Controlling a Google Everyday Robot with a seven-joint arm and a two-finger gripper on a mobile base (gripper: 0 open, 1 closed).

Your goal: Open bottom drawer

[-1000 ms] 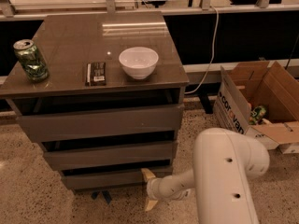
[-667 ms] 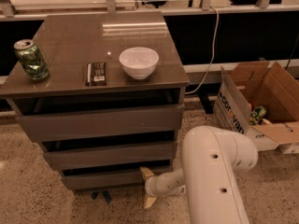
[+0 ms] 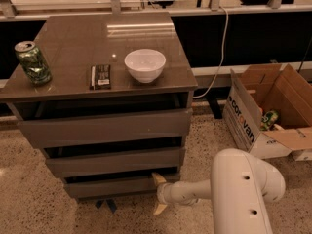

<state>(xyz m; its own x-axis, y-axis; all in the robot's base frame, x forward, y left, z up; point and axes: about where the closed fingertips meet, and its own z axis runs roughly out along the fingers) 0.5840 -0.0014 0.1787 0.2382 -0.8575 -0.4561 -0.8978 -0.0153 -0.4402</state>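
gripper: my gripper is low by the floor, fingers spread wide, gripping nothing, upper finger at the drawer's right corner
bottom drawer: bottom drawer is lowest of the stack, front nearly flush
cabinet top: can, bowl

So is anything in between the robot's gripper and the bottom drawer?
No, nothing visible is in the way. The robot's cream two-finger gripper is open, right at the right end of the small matte grey-brown bottom drawer.
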